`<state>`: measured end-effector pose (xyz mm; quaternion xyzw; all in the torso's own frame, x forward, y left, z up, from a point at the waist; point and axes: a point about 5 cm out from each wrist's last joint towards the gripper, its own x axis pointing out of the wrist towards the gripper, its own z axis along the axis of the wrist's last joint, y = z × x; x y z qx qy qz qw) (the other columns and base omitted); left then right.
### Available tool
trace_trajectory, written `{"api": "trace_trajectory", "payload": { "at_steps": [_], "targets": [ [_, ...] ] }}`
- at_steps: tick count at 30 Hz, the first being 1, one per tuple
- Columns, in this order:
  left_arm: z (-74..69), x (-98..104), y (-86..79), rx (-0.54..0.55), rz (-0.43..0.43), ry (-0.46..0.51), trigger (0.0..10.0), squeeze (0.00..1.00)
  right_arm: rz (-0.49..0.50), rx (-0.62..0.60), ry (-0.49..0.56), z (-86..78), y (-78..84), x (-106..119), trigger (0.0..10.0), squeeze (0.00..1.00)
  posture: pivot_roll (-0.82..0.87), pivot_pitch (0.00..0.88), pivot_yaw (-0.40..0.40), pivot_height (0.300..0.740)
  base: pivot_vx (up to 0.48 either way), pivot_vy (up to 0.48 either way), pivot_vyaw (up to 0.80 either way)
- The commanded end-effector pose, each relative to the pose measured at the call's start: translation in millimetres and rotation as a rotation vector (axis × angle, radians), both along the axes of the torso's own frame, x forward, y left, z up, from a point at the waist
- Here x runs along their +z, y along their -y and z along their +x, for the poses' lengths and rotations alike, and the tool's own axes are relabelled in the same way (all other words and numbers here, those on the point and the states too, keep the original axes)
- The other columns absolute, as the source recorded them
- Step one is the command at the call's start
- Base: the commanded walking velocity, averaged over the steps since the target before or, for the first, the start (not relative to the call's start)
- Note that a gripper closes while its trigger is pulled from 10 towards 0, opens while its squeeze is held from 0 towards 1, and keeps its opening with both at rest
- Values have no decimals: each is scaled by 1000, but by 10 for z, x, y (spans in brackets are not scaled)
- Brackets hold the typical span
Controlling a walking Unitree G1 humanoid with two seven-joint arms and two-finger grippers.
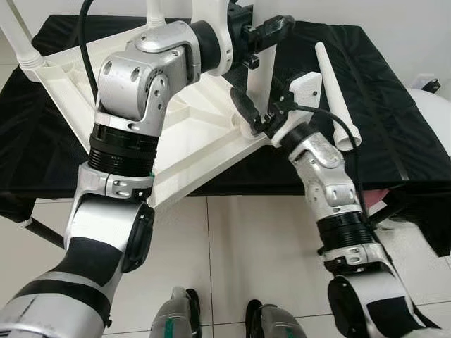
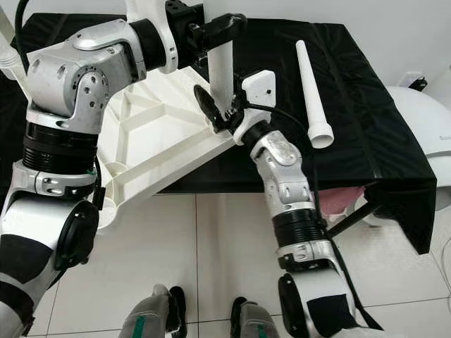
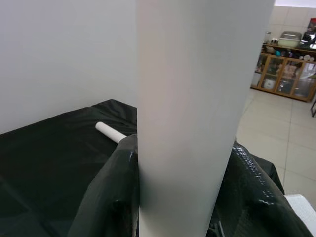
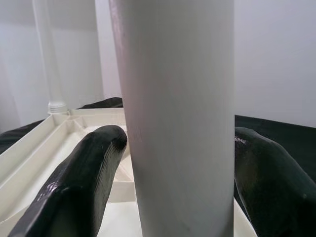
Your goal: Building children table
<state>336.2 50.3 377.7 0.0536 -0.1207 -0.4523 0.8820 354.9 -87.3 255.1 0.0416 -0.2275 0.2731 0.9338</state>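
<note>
Closest to us, our right claw [image 2: 220, 113] is open around the white table leg [image 2: 220, 67] low down, where it stands upright at a corner of the upturned white tabletop [image 2: 158, 144] on the black-draped desk [image 2: 366, 105]. Our left claw [image 2: 218, 28] clasps that leg higher up. Another loose leg [image 2: 311, 95] lies nearby on the desk.

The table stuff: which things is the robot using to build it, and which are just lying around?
Using:
- tabletop, upside down on the black cloth
- leg, upright, held by the left gripper
- spare leg, lying on the cloth
- fitted leg, at the far corner

Lying around:
- black cloth
- white thing, far right
- pink thing, under the cloth
</note>
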Motion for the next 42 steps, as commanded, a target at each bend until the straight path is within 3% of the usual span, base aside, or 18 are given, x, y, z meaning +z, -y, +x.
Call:
{"api": "trace_trajectory", "payload": {
  "at_steps": [1,16,30,31,32,33,34,37,40,41,42],
  "targets": [
    [-8,106,18,74,-34,39,10000,0,16,-27,19,-17,-17,39,10000,0,-38,124,-18,740,0,0,0],
    [17,105,13,91,-19,50,10000,0,79,-189,-43,-93,-209,111,10000,0,-41,132,-14,740,0,0,0],
    [26,82,35,85,1,60,10000,0,80,-238,-86,-104,-208,133,10000,0,-47,137,-15,740,0,0,0],
    [25,78,38,86,5,63,10000,0,81,-241,-88,-106,-206,137,7882,0,-47,137,-15,740,0,0,0],
    [25,78,38,86,5,63,10000,0,81,-241,-88,-106,-206,137,7882,0,-47,137,-15,740,0,0,0],
    [26,73,41,86,9,66,10000,0,84,-248,-93,-112,-205,143,7216,0,-47,135,-16,740,0,0,0],
    [23,68,46,83,17,70,10000,0,84,-253,-94,-116,-203,149,7725,0,-47,135,-16,740,0,0,0],
    [14,48,61,78,31,75,10000,0,84,-265,-99,-122,-203,174,7608,0,-45,131,-17,740,0,0,0],
    [8,43,68,76,31,76,10000,0,86,-267,-104,-129,-208,185,6588,0,-45,131,-17,740,0,0,0],
    [3,41,73,74,31,76,10000,0,90,-266,-106,-130,-209,190,4353,0,-45,131,-17,740,0,0,0],
    [-3,37,79,71,31,76,10000,0,91,-266,-106,-131,-209,196,3216,0,-45,131,-17,740,0,0,0]
  ]
}}
